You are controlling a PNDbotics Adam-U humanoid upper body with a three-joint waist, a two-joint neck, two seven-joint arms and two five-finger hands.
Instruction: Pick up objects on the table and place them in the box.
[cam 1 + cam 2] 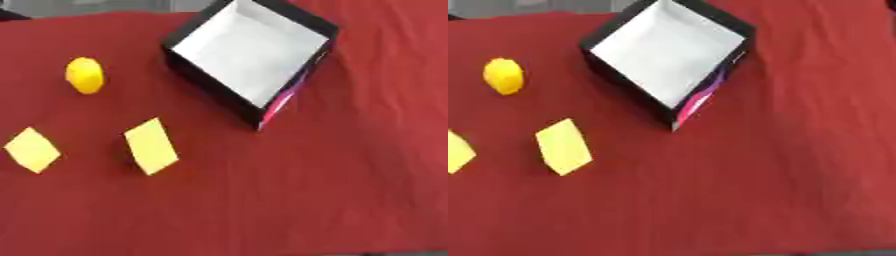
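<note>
Three yellow objects lie on the red cloth [289, 200] in the left part of the frame, and we see no robot hand in either view, so we cannot tell whether the hands are open, closed or holding anything.

The box [210, 85] sits at upper centre. It is black outside and white inside, and we see it turned so that one corner points toward the lower centre of the frame. Its inside shows only the white floor and walls. Along its lower right wall we note a pink and purple strip, running up from the near corner.

The ball [85, 75] is a rounded yellow object at upper left, to the left of the box and apart from it. We cannot make out its surface in more detail.

The centre block [150, 146] is a flat-faced yellow piece with four corners, tilted on the cloth. It lies below the ball and to the lower left of the box, clear of both.

The left block [32, 149] is a similar yellow piece standing on a corner like a diamond. It lies near the left edge at about the same height as the centre block, with a strip of cloth between the two. In the right eye view it is cut by the left edge.

The cloth covers nearly the whole frame. We see a grey band beyond it along the top edge.
</note>
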